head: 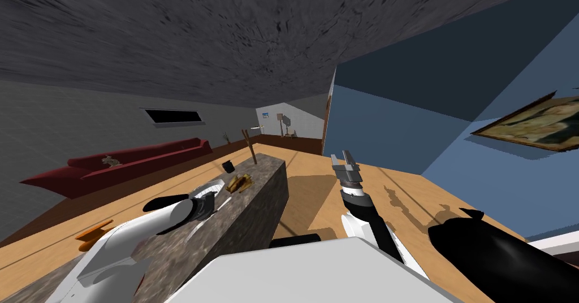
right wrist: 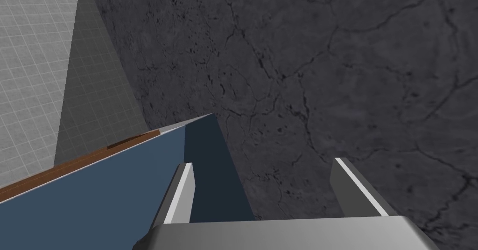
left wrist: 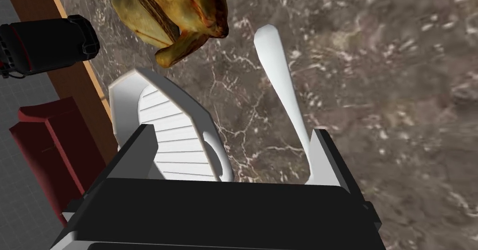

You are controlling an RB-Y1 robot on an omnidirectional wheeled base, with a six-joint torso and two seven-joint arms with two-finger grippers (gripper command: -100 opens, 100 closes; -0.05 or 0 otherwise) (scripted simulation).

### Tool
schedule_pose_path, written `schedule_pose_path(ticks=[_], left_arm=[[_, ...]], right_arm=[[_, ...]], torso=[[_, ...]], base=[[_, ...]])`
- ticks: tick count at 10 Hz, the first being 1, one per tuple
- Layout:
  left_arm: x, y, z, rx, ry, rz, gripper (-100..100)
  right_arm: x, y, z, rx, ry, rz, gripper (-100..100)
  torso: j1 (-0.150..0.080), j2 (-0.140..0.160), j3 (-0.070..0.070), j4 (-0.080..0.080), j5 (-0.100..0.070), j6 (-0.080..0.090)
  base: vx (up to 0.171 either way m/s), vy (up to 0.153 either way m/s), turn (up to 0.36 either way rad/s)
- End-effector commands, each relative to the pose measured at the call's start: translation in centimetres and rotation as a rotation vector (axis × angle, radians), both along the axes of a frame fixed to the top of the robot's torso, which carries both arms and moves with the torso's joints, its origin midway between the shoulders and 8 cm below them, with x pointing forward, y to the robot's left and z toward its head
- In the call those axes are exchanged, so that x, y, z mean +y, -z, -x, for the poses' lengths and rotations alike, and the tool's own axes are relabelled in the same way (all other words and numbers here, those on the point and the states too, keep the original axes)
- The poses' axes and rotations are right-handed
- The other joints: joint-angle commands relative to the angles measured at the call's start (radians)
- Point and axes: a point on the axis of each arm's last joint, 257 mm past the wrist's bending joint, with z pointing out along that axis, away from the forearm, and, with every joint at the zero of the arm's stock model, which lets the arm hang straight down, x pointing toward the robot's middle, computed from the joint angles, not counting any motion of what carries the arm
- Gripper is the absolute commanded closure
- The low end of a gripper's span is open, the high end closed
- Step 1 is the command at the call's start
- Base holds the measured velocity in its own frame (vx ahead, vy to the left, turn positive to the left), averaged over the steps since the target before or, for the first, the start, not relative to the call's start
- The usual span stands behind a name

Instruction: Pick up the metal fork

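Marbled brown counter [head: 257, 215] beside a wood floor [head: 316, 184], with a red sofa [head: 135, 161] beyond. Left gripper [left wrist: 233, 130] hangs over the counter, fingers spread wide and gripping nothing. The fork [left wrist: 280, 74], drawn plain white, lies flat on the counter, one end just inside one finger [left wrist: 326, 158]. A ridged white plate [left wrist: 172, 130] lies beside it. In the head view, a roast chicken [left wrist: 182, 9] sits at 3 o'clock of the plate. Right gripper [head: 346, 159], at 2 o'clock of the left, is raised over the floor, fingers apart and empty.
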Motion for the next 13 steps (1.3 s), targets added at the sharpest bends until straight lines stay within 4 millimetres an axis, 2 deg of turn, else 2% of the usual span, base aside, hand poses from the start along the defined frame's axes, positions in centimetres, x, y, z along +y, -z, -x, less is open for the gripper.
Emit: schedule_pose_path(ticks=[1,7,8,13], left_arm=[[-0.2,0.9,1.1,0.05,-0.008,0.021,-100],[-0.2,3.1,5.3,0.221,-0.049,0.08,-100],[-0.2,3.6,6.5,0.267,-0.062,0.092,-100],[0.2,4.3,10.2,0.401,-0.104,0.118,-100]], right_arm=[[0.0,0.0,0.0,0.0,0.0,0.0,0],[0.0,0.0,0.0,0.0,0.0,0.0,0],[0.0,0.0,0.0,0.0,0.0,0.0,0],[0.0,0.0,0.0,0.0,0.0,0.0,0]], torso=[[0.0,0.0,0.0,0.0,0.0,0.0],[0.0,0.001,0.0,0.0,0.0,0.0],[0.0,0.001,0.001,0.0,0.0,0.0],[0.0,0.001,0.001,0.0,0.0,0.0]], base=[[0.05,0.004,0.021],[0.049,0.005,0.03],[0.043,0.003,0.038],[0.049,0.007,0.039]])
